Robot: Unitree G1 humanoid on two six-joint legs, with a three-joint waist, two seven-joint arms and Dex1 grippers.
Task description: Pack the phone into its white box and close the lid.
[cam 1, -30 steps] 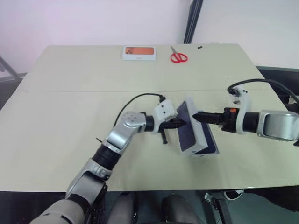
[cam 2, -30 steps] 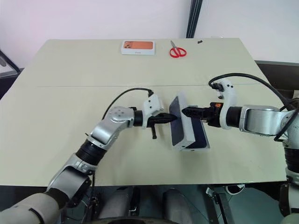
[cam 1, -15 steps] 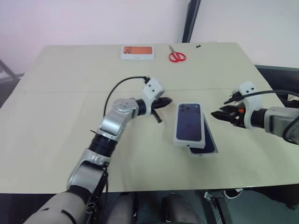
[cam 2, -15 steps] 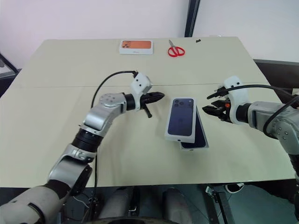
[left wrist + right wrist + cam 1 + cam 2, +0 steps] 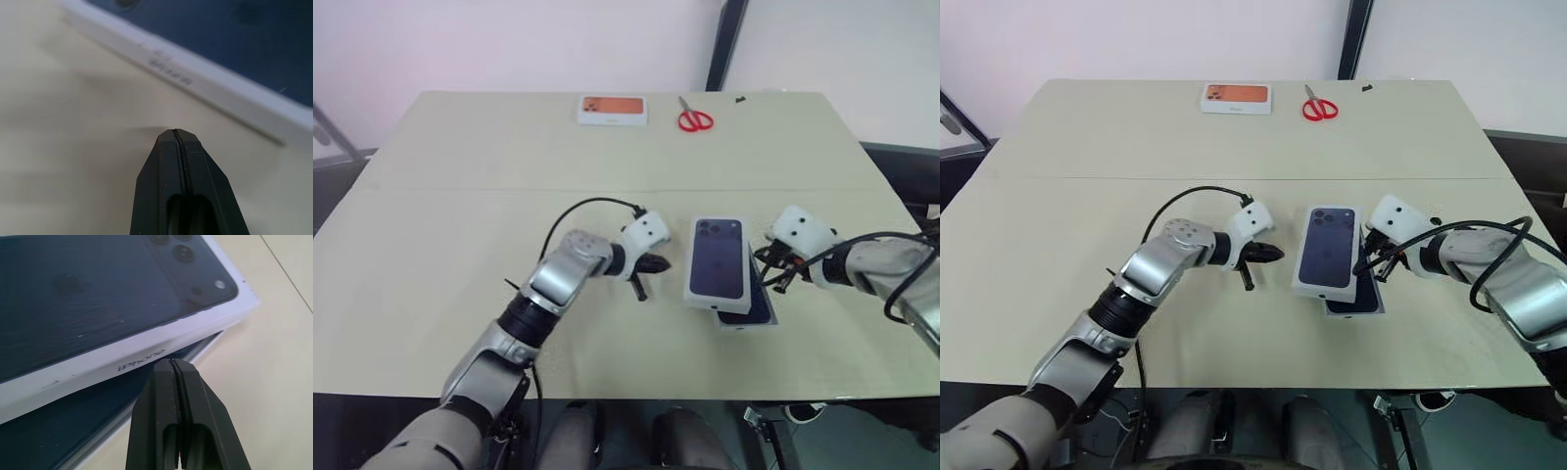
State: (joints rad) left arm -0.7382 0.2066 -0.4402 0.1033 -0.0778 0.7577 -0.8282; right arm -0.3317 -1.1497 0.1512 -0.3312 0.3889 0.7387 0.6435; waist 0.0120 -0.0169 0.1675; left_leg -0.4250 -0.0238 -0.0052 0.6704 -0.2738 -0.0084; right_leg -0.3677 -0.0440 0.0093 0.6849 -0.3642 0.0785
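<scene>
The lid [image 5: 1327, 249] lies picture-side up across the white box [image 5: 1361, 302], askew: it overhangs toward the robot's left, and the box's right-hand and near edges show beyond it. In the right wrist view the box [image 5: 63, 431] is seen as a dark blue surface under the raised lid edge, but no phone can be made out, so whether it is already packed cannot be seen. The left gripper [image 5: 1271, 255] has its fingers pressed together, empty, just beside the lid's left long edge and apart from it. The right gripper [image 5: 1371, 266] likewise has its fingers together and holds nothing; it stands at the lid's right long edge, over the exposed strip of the box.

The step in hand appears to be squaring the lid. Done well, the closed fingertips would serve as pushers: the left nudging the lid toward the right, the right steadying the box wall so the box does not slide along. Once all four edges line up, light downward pressure spread over the lid should seat it. Pressing before it is aligned risks wedging one corner. The scissors [image 5: 1317, 106] and the white box with an orange picture [image 5: 1235, 97] lie well apart at the far edge of the table [image 5: 1058, 235].
</scene>
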